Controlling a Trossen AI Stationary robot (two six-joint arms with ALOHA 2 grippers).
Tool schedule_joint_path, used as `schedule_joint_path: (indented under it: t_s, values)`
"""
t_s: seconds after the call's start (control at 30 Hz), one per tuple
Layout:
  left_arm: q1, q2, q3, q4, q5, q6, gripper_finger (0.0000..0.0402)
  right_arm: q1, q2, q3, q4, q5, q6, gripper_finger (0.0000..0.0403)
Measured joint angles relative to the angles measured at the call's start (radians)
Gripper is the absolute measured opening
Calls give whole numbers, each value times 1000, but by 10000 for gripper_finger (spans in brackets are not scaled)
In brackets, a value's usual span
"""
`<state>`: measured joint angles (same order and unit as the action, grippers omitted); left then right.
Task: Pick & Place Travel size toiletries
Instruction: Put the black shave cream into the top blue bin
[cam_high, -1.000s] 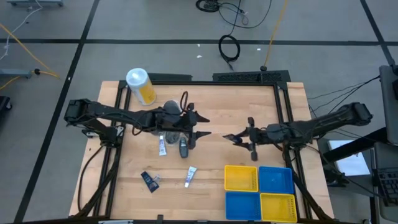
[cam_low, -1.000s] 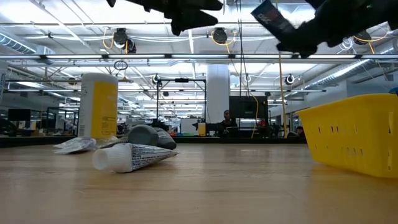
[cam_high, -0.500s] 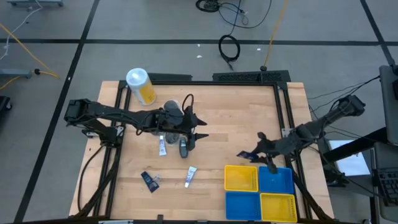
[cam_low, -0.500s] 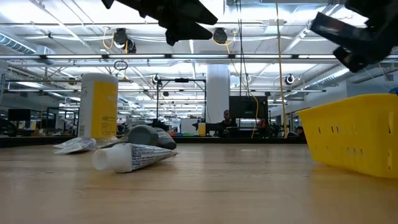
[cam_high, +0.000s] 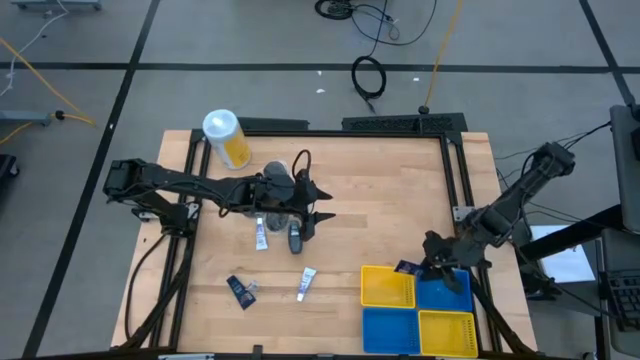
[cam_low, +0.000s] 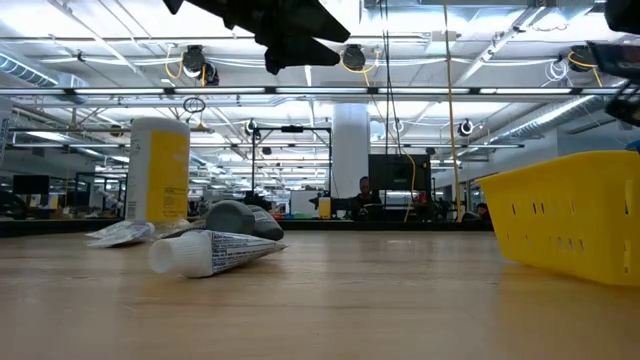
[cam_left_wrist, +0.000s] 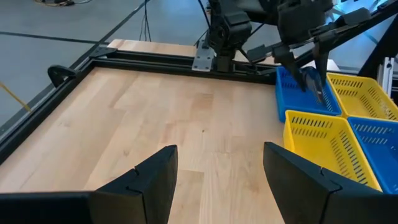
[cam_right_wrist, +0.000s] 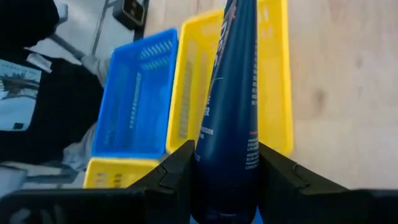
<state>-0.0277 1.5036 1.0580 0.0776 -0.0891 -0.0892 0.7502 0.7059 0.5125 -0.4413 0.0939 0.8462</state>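
The right arm reaches down over the bins at about 4 o'clock on the table, its right gripper (cam_right_wrist: 227, 180) clamped on the dark blue tube (cam_right_wrist: 230, 93), which hangs over the seam between the far yellow bin (cam_high: 386, 287) and the far blue bin (cam_high: 447, 290). The left arm stretches level from 9 o'clock toward the middle, its left gripper (cam_left_wrist: 214, 177) partly open and empty above a cluster of toiletries (cam_high: 283, 225). Bare wood lies open between the two arms, and two more tubes (cam_high: 272, 287) rest near 7 o'clock, well apart from the bins.
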Motion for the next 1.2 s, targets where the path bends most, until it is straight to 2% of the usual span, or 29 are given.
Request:
schedule_joint_path:
  t_s: [0.4,0.6,0.87,1.13,1.2]
  values:
    - [0,0,0,0,-17,-1,234,122,0,0,-67,-149,341,118]
    - [0,0,0,0,-17,-1,234,199,0,0,-149,-149,516,118]
    - [0,0,0,0,-17,-1,234,283,-1,0,-147,-175,686,118]
    - [0,0,0,0,-17,-1,234,307,-1,0,-177,-154,767,118]
    - [0,0,0,0,-17,2,234,307,-1,0,-185,-154,784,129]
